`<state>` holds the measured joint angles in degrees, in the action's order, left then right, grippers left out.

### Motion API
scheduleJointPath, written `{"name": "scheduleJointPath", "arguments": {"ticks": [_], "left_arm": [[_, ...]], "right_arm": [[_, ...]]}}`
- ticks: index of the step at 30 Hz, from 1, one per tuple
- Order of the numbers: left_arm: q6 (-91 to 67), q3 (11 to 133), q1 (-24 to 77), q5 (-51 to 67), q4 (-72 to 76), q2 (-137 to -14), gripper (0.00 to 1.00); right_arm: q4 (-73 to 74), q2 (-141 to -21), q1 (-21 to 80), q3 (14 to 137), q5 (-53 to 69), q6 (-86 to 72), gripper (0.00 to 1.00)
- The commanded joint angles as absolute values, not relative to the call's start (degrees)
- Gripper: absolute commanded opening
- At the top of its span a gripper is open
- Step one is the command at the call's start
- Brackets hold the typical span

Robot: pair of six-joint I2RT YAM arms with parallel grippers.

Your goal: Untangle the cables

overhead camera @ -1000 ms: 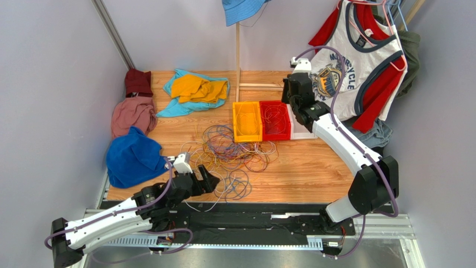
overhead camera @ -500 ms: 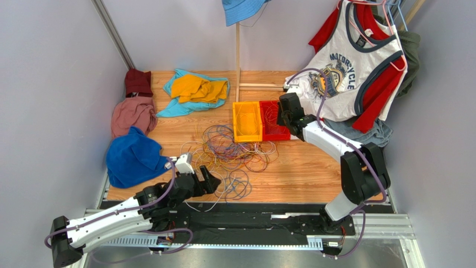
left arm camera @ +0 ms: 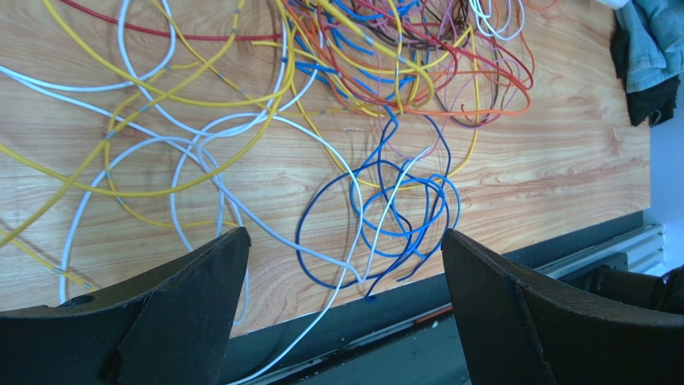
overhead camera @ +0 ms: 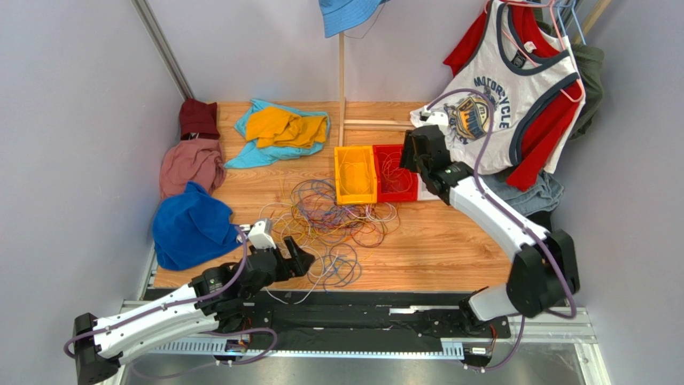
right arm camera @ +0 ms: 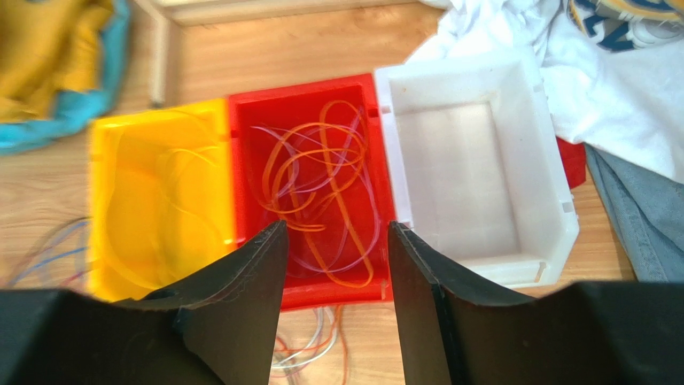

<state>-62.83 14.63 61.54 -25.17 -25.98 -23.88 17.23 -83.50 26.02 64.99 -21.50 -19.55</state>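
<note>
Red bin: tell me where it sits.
Top view: the red bin sits centre-frame, between the yellow bin and the white bin, below the right gripper.

White arms (overhead camera: 152,317), black joints, purple-grey hoses (overhead camera: 243,258)

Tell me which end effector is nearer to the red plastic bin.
Right. The right end effector hangs directly above the red plastic bin; the left end effector is far away, low over the tangled thin cables.
</note>
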Motion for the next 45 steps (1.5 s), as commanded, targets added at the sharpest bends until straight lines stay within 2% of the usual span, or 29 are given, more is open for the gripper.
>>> {"name": "scheduleJointPath", "arguments": {"ticks": [1,3,9,14,19,21,24,29,34,39,43,44,45], "left_arm": [[-60.91,19.33,61.7,-29.26,-28.12,-24.35,0.99],[-60.03,20.82,61.7,-31.19,-29.0,-24.43,0.99],[-58.45,22.23,61.61,-33.92,-28.48,-28.9,0.98],[-59.06,25.48,61.17,-35.33,-26.46,-40.06,0.97],[-55.9,33.12,60.65,-37.26,-27.41,-47.63,0.97],[-55.81,35.67,60.64,-38.57,-29.6,-48.34,0.97],[-57.21,37.0,60.29,-41.03,-32.68,-46.86,0.98],[-61.35,37.44,57.57,-42.19,-43.76,-40.27,0.99],[-64.33,35.6,57.22,-42.36,-50.53,-31.04,0.99],[-65.91,33.49,57.22,-42.36,-52.91,-25.85,0.99],[-66.8,32.7,57.22,-41.75,-53.0,-26.19,0.99],[-66.88,32.61,57.22,-41.31,-52.91,-26.37,0.99],[-66.88,32.52,57.22,-41.22,-52.82,-26.54,0.99]], "right_arm": [[15.48,-70.6,30.93,61.19,-21.46,-23.02,0.52],[13.46,-63.85,35.48,55.04,-16.73,-25.13,0.51],[10.64,-50.3,50.85,38.86,-15.81,-29.52,0.47],[10.64,-45.18,58.18,31.65,-17.75,-32.08,0.45],[8.45,-45.44,60.2,28.48,-12.59,-30.33,0.45],[3.73,-46.93,63.26,28.13,-6.98,-28.4,0.49],[1.67,-53.33,72.48,31.19,-9.99,-24.27,0.6],[1.94,-69.75,82.96,41.55,-18.1,-17.06,0.63],[-5.88,-79.17,83.06,45.17,-16.52,-15.21,0.66],[-7.98,-90.69,82.09,50.88,-19.85,-15.03,0.66],[-11.25,-98.67,79.63,53.34,-19.6,-16.43,0.65],[-10.99,-99.83,78.85,54.05,-20.03,-16.52,0.63],[-10.46,-100.8,78.49,55.18,-20.3,-16.7,0.5]]}}
